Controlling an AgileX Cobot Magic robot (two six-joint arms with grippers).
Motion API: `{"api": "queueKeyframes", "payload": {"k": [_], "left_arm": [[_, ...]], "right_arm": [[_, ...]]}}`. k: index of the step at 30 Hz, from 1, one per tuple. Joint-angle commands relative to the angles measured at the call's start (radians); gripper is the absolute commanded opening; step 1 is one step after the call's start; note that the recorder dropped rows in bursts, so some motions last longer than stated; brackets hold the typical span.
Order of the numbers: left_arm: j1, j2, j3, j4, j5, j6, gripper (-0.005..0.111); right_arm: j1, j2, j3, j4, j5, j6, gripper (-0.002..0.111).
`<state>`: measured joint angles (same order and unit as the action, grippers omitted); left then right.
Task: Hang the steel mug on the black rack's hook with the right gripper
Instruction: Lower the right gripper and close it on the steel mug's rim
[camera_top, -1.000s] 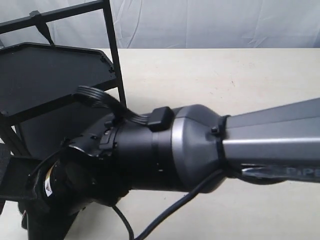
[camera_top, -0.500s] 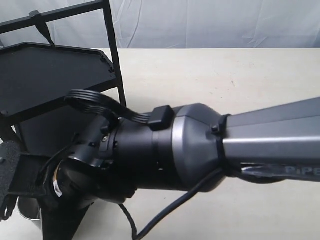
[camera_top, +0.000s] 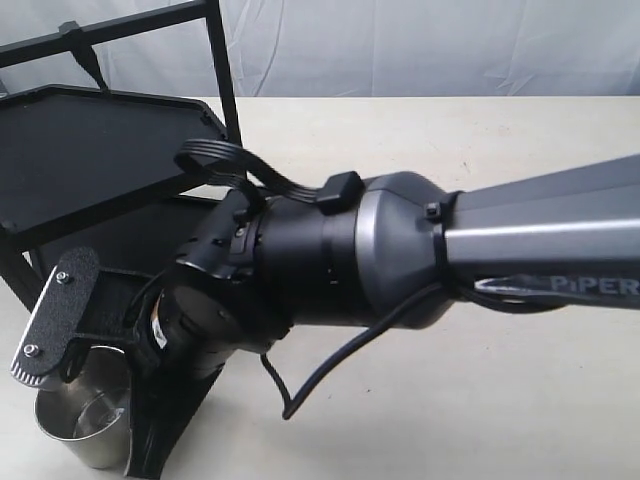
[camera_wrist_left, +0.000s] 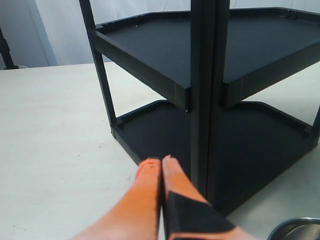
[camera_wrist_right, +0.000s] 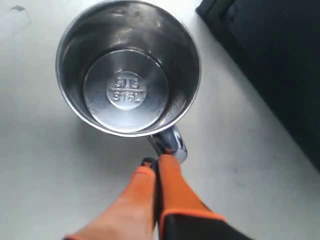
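One steel mug (camera_wrist_right: 129, 70) stands upright on the table (camera_top: 520, 400), just beside the black rack (camera_top: 90, 160). Right pincer (camera_wrist_right: 155, 161) is pinched narrow w/ tips at the mug handle. Left pincer (camera_wrist_left: 159, 162) fingers pressed together, holding nothing.

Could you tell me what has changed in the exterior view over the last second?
The right gripper and its wrist have risen in that view, swinging right, and the steel mug has come into sight below. Its jaws are closed at the handle. The black rack and hook have not moved.
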<state>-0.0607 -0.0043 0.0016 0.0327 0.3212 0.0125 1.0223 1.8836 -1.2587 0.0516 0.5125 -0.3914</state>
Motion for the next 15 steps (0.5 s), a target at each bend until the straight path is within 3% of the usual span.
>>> {"api": "queueKeyframes", "payload": {"k": [1,15], "left_arm": [[-0.002,0.004,-0.002,0.006,-0.008,-0.004,0.0],[-0.002,0.004,-0.002,0.006,-0.008,-0.004,0.0]], "right_arm": [[-0.005,0.009,-0.003,0.001,0.019,0.002,0.0],[-0.005,0.047,-0.003,0.052,0.02,-0.019,0.0]]}}
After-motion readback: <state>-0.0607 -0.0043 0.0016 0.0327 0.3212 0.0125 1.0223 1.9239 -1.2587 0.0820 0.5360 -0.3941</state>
